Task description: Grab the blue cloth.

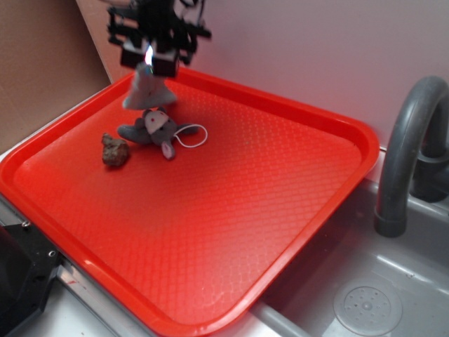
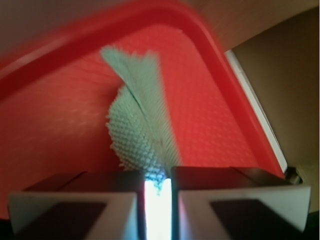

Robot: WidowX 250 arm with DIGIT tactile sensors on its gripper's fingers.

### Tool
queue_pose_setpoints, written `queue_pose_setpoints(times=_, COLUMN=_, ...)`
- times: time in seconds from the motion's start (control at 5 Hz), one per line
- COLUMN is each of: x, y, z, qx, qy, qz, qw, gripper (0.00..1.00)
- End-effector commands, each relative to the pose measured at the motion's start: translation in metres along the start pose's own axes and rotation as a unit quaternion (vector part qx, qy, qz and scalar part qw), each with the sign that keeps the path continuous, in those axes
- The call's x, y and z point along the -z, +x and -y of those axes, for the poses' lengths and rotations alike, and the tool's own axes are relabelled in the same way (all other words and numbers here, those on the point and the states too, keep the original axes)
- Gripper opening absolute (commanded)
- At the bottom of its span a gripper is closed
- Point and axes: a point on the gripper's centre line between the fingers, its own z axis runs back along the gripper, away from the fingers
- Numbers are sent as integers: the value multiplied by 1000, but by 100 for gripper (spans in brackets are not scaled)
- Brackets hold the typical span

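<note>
Outside, we see rough brown rock-like lump (image 1: 115, 150), grey plush mouse (image 1: 156, 130), our black gripper (image 1: 156, 62) dangling pale aqua-blue woven cloth (image 1: 146, 90) above red plastic tray (image 1: 295, 203). Wrist view also shows fingers (image 2: 125, 177) pinching cloth (image 2: 140, 120) top.

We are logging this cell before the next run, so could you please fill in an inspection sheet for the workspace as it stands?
Surface: red tray with a raised rim and textured floor, resting partly over a grey sink.
Job's things: blue cloth pinched at its top and hanging from the gripper; whether its lower edge touches the tray cannot be told.
Clutter: grey plush mouse with a white string loop lies just below the cloth; brown rock-like lump beside it.
Grippers: gripper shut on the cloth; the wrist view shows fabric between the fingers.
Cables: nothing seen clearly.
Surroundings: grey faucet, pale wall, brown board at the far left.
</note>
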Motion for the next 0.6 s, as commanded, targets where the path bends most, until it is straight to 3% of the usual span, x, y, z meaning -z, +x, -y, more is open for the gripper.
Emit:
queue_pose_setpoints(times=0.0, x=-91, y=-26, z=-53, qx=92, qy=-167, qz=-13, qw=982, gripper=0)
queue_pose_setpoints(times=0.2, x=-83, y=-38, z=-58, qx=171, qy=-202, qz=-45, qw=963, gripper=0)
queue_pose_setpoints(times=0.4, x=-73, y=-38, z=-51, qx=196, qy=-189, qz=-58, qw=961, gripper=0)
